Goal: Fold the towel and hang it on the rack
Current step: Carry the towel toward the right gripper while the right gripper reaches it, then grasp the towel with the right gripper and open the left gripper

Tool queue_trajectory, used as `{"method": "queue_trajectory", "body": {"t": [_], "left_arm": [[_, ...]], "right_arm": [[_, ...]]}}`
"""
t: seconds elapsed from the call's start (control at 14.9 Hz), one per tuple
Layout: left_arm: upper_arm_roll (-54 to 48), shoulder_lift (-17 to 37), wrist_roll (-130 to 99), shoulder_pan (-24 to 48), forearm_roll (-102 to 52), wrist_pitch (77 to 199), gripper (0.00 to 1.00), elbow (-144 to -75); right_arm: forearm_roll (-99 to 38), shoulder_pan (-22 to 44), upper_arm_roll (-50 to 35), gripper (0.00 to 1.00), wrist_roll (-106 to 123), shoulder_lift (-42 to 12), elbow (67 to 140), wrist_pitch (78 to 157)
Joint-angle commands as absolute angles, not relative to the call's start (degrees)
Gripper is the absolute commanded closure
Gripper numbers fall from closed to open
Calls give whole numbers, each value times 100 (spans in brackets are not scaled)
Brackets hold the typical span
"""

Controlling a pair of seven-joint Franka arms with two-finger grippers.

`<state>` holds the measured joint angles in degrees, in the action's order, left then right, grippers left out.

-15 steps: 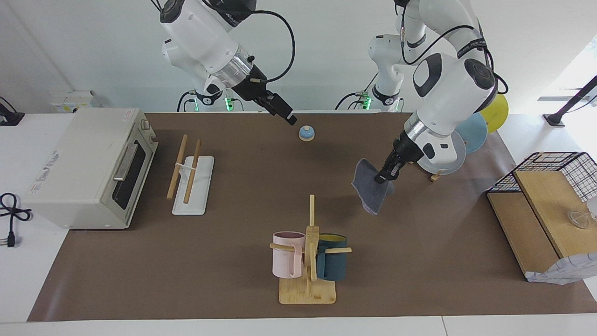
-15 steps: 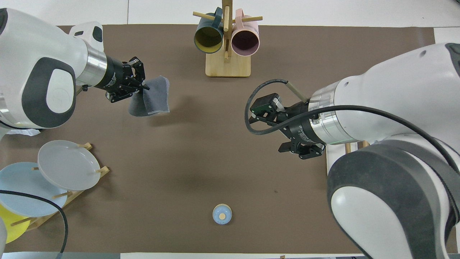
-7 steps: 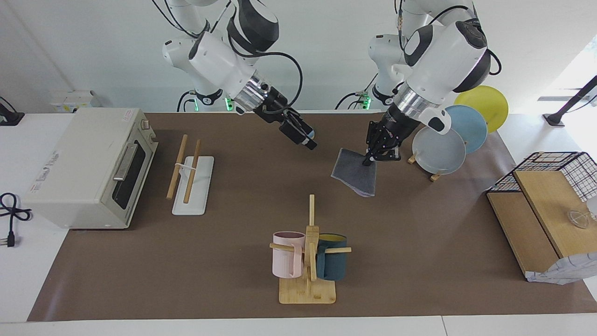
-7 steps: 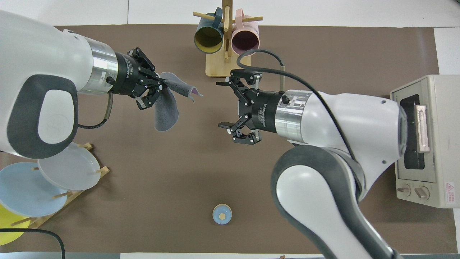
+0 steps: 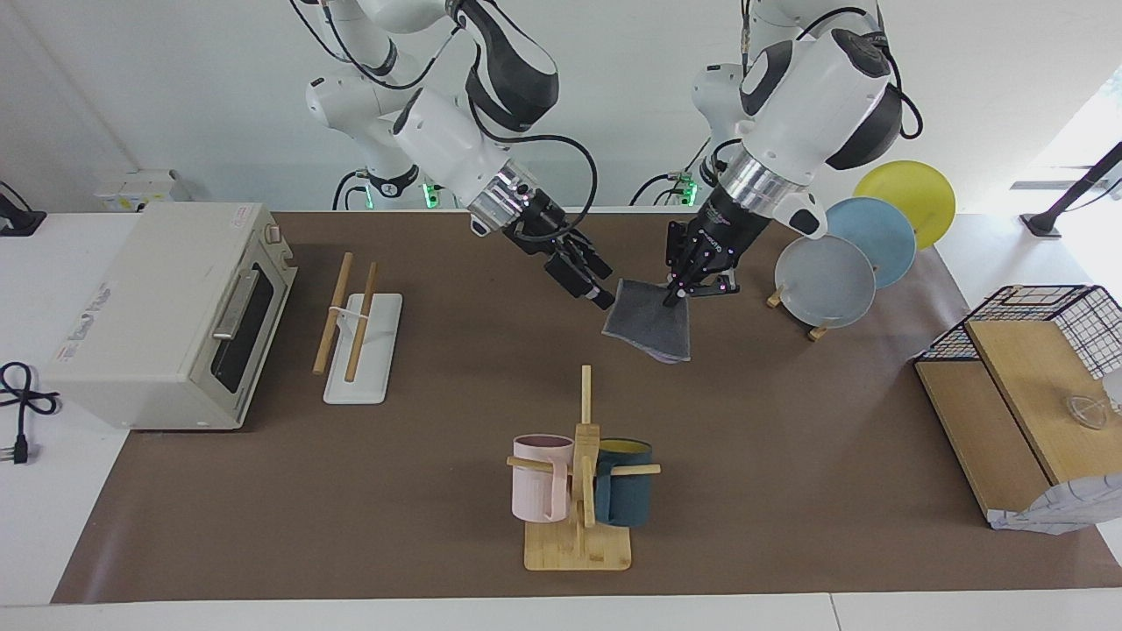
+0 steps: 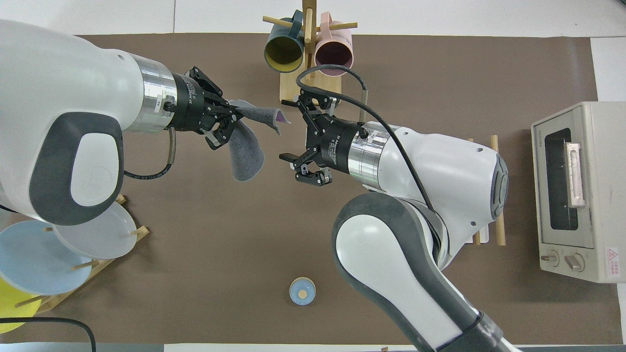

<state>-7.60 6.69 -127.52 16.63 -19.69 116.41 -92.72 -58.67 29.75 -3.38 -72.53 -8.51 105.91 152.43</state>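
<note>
The towel [image 5: 650,326] hangs in the air over the middle of the table, dark grey face outward, with a purple tip [image 6: 279,117] showing at one corner. My left gripper [image 5: 676,296] is shut on an upper corner of it. My right gripper [image 5: 598,294] is open, and its fingertips are level with the towel's other upper corner; the overhead view shows that corner pointing into the gap between the open fingers [image 6: 289,104]. Whether they touch it I cannot tell. The rack [image 5: 361,355], two wooden rods over a white base, stands beside the toaster oven, and the right arm partly covers it from above.
A toaster oven [image 5: 166,311] sits at the right arm's end. A peg stand with two mugs [image 5: 578,491] stands farther from the robots than the towel. A plate holder [image 5: 828,280], a wire basket with wooden boards [image 5: 1021,368] and a small blue knob [image 6: 302,291] are also here.
The left gripper carried the towel up and toward the table's middle. The right arm swung in from near the rack to the towel's free corner, staying open.
</note>
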Motion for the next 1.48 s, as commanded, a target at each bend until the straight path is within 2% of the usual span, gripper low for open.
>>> {"method": "queue_trajectory", "body": {"t": [0.0,0.34,0.47,0.54,0.67,0.74,0.94,1.41], "left_arm": [[-721,483,-12937,1714,-2057,11786,100,-9510],[-712,448,-12973,1793,-2057,11848,100,-9580],[-712,431,-13025,1802,-2057,11874,100,-9641],[-712,405,-13043,1837,-2057,11891,100,-9668],[-712,404,-13043,1837,-2057,11900,100,-9677],[-712,404,-13043,1837,-2057,11900,100,-9685],[-712,396,-13052,1837,-2057,11900,100,-9686],[-712,360,-13131,1837,-2048,11900,100,-9703]], "right_arm": [[-6021,2953,-360,0,-7066,-1282,10021,15372],[-5959,3006,-360,0,-6892,-1389,9958,15398],[-5968,3041,-369,0,-6864,-1415,9967,15678],[-5959,3076,-369,7,-6856,-1441,9967,15688],[-5968,3102,-360,29,-6690,-1441,9984,15706],[-5976,3155,-360,44,-6584,-1450,10019,15706],[-5968,3155,-369,99,-6539,-1441,10028,15689],[-5968,3138,-360,100,-6469,-1441,10011,15574]]}}
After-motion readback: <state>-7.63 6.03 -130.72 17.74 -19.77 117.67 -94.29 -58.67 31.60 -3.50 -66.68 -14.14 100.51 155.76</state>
